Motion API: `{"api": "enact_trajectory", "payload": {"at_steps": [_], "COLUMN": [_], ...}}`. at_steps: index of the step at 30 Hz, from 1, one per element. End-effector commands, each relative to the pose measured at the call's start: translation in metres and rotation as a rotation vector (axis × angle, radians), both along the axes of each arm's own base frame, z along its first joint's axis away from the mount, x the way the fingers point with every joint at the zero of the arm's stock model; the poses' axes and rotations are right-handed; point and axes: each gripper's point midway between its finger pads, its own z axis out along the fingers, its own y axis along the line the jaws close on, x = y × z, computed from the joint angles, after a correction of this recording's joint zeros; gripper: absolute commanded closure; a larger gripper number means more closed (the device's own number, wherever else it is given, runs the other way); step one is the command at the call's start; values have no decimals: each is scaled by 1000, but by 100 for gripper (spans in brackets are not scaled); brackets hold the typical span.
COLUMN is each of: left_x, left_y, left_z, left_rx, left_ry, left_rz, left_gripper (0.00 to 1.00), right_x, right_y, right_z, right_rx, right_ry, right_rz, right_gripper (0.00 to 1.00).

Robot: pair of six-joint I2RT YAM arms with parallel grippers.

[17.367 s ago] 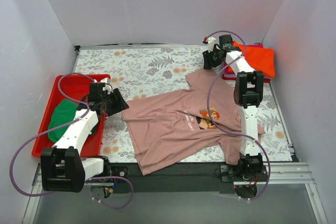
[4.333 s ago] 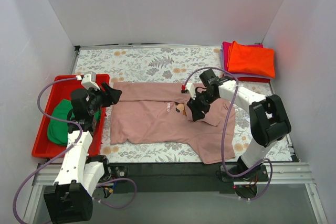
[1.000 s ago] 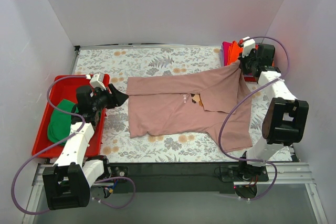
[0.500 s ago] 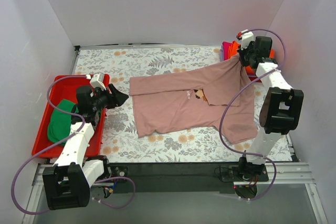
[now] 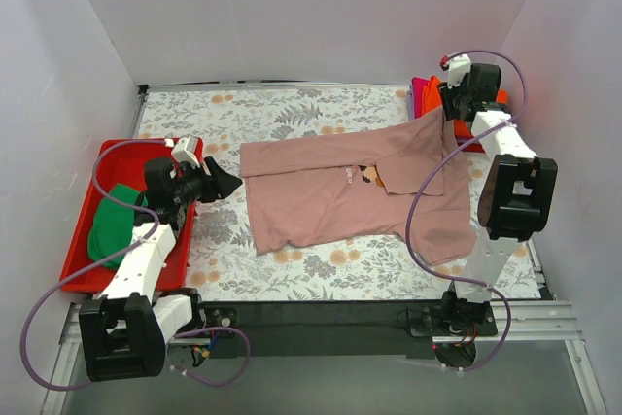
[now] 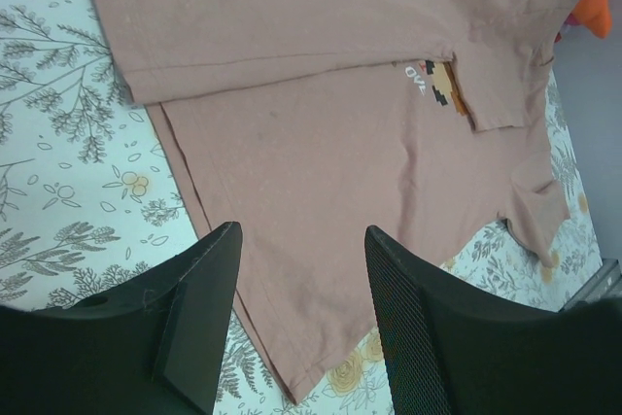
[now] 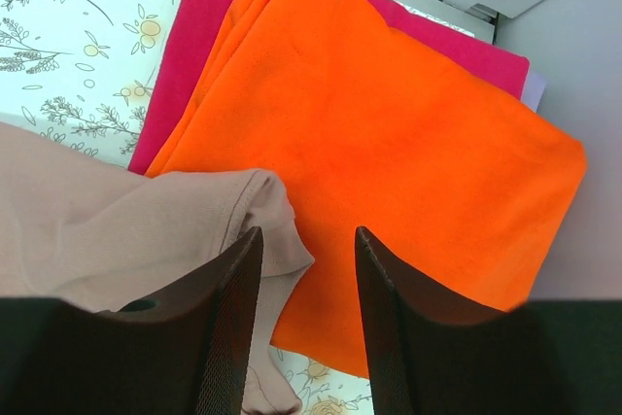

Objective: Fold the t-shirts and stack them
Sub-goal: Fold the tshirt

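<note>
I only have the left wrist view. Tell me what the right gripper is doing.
Observer: The right gripper is opening over the far right corner, with pink cloth still between its fingers.
Operator: Say what lies under it.
Observer: A corner of the pink shirt is draped onto the folded orange shirt, which sits on a folded magenta one.
Operator: Report what else needs folding.
Observer: A green shirt lies bunched in the red tray on the left side.
</note>
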Motion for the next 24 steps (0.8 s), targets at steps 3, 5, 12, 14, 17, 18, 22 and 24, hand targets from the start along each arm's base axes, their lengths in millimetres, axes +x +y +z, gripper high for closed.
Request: {"api": "enact_trajectory", "payload": {"at_steps": [3,5,12,14,17,18,22,24], "left_x": [-3,-8,-45,-58,-74,-80,-101,-109], "left_y": [-22,-32,-86,-90,-94,-96,-84,-76], "left_z": [11,5,-21,-29,-34,-33,-47,-59], "left_rx": [-36,-43,32,58,52,25,23,19], "left_ry": [-16,13,196,309,430,477,632,695], "left_rz": [-114,-154,-302,-280,-228,-203,-33,66], "left_gripper": [48,47,47,47,48,49,51,51], "right_x": [-8,-22,-158,-216,-272,-287,-325,-334], "right_y": [4,12,100,121,134,140,139,134], "right_z": [65,75,46,33,-10,-20,-39,-49], "right_rx": [-10,-3,76,87,74,52,9,-8], "right_ry": [-113,-102,129,171,280,298,329,360], "right_rz": [17,66,732,904,1023,1064,1094,1081], "right_gripper": [50,46,19,14,13,13,13,13]}}
